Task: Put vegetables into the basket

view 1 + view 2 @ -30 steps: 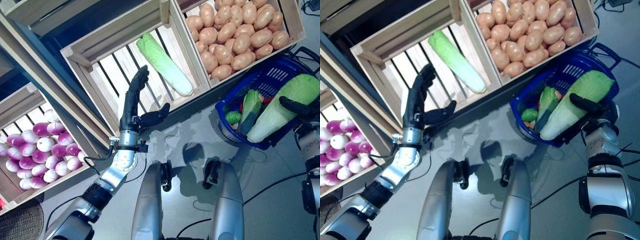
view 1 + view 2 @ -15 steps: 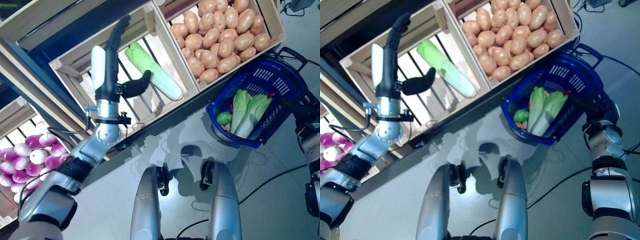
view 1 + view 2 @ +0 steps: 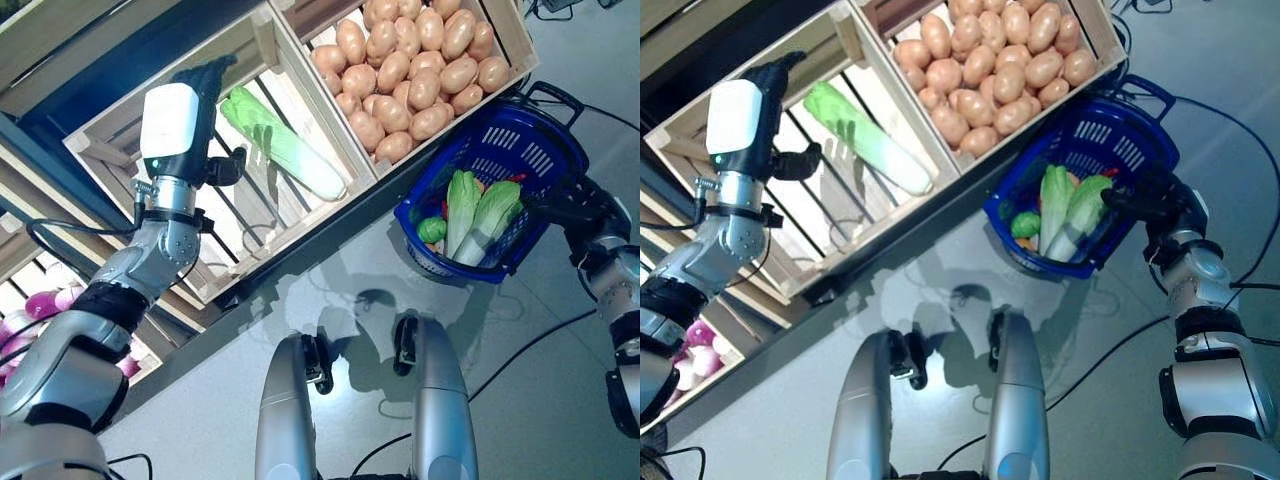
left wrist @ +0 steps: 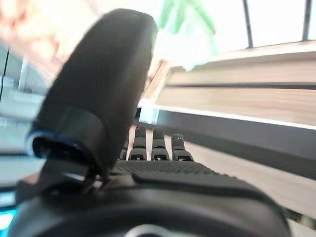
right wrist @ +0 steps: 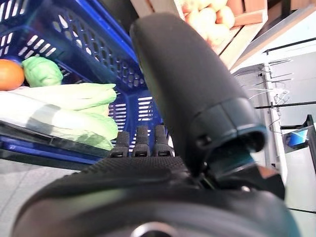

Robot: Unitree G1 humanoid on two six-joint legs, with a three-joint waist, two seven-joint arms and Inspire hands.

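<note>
Our left hand (image 3: 178, 118) is up in the upper left w/ fingers straight, holding nothing. The cabbage (image 3: 283, 143) lies just right of it, slanting down-right. Right hand (image 5: 148, 163), fingers straight & empty, sits by the blue basket (image 3: 548, 150), far right.

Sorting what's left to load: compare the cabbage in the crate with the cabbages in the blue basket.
The crate cabbage lies alone, flat on the wooden slats; the basket cabbages are two, leaning side by side among other vegetables. The crate one lies just beyond the left hand; the basket ones sit beside the right hand. All are long and pale green.
</note>
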